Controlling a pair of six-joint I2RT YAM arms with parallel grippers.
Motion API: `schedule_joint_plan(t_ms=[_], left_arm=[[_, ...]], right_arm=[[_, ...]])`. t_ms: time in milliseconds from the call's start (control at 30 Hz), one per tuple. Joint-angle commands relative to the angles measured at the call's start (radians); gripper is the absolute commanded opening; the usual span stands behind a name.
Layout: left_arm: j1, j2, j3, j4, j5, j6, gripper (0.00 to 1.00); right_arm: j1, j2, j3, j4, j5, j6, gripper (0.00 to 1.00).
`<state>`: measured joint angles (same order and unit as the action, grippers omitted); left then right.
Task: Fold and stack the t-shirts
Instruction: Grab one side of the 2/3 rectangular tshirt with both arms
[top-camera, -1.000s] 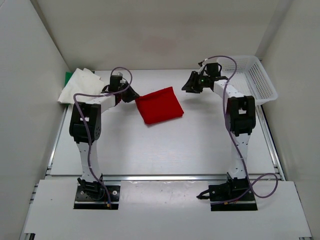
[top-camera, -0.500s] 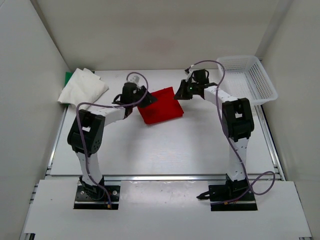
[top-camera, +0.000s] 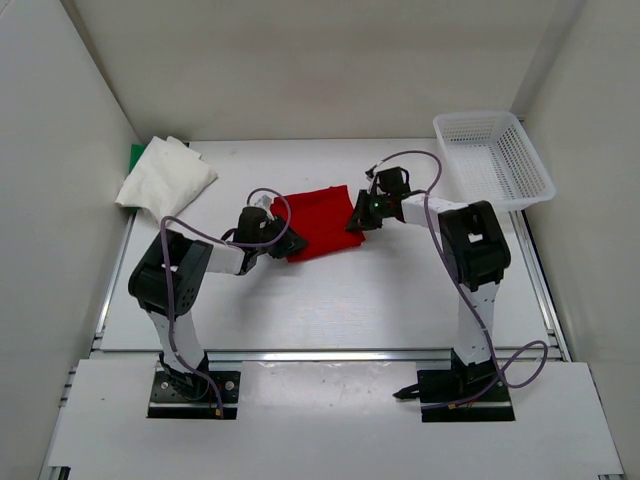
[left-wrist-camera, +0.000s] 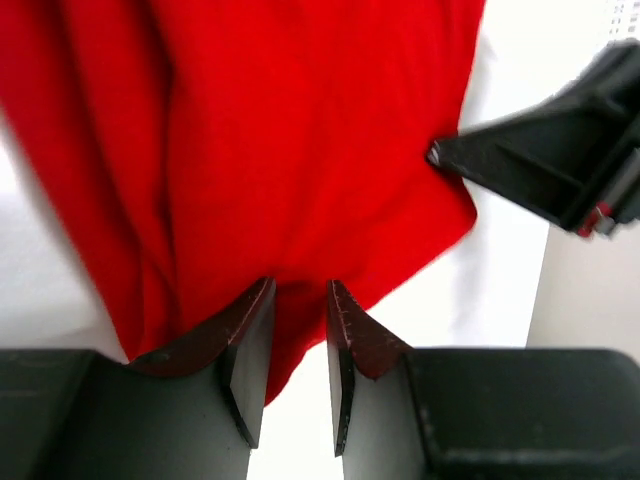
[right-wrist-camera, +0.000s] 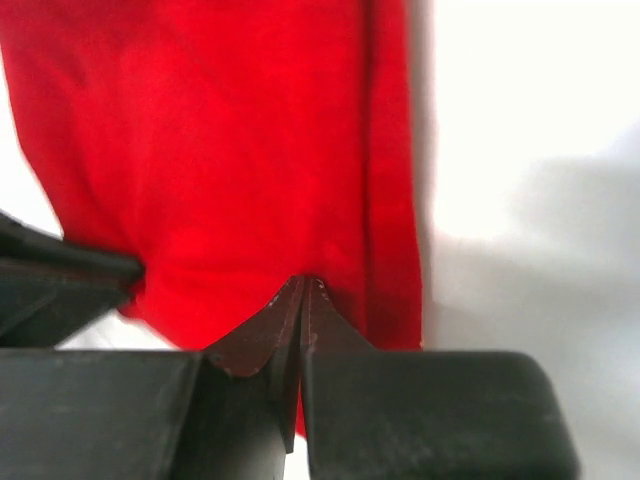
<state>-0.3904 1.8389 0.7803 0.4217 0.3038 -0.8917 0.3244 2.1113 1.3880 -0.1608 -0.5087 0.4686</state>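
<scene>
The red t-shirt lies folded in the middle of the table. My left gripper is at its near left corner. In the left wrist view the left gripper has its jaws a narrow gap apart, and the red t-shirt's edge lies at the tips, not pinched. My right gripper is at the shirt's right edge. There the right gripper has its jaws pressed together on the red cloth. The off-white t-shirt lies at the far left on top of the green one.
A white mesh basket stands at the far right corner. White walls close in the table on the left, right and back. The right gripper's black body shows close beside the shirt in the left wrist view.
Both arms have come down and in onto the red t-shirt. The right gripper has closed on its right edge. The left gripper has moved from the far left side to the near left corner.
</scene>
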Motion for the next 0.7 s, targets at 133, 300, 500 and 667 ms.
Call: schedule_joint_plan(t_ms=[133,300,500,667], left_arm=[[0.013,-0.164,-0.096,-0.012,0.009,0.039,0.39],[-0.034,-0.213,-0.047,-0.057,0.001,0.063,0.40],[0.021,-0.204,-0.097,-0.034,0.001,0.062,0.39],[0.074,-0.221,-0.127,-0.052,0.021,0.079,0.39]], right_arm=[[0.047,-0.209,-0.092,0.032,0.059,0.009,0.00],[0.116,-0.140,0.049,-0.002,0.064,-0.031,0.00],[0.160,0.077,0.318,-0.080,0.006,-0.070,0.00],[0.143,0.225,0.530,-0.138,-0.086,-0.084,0.00]])
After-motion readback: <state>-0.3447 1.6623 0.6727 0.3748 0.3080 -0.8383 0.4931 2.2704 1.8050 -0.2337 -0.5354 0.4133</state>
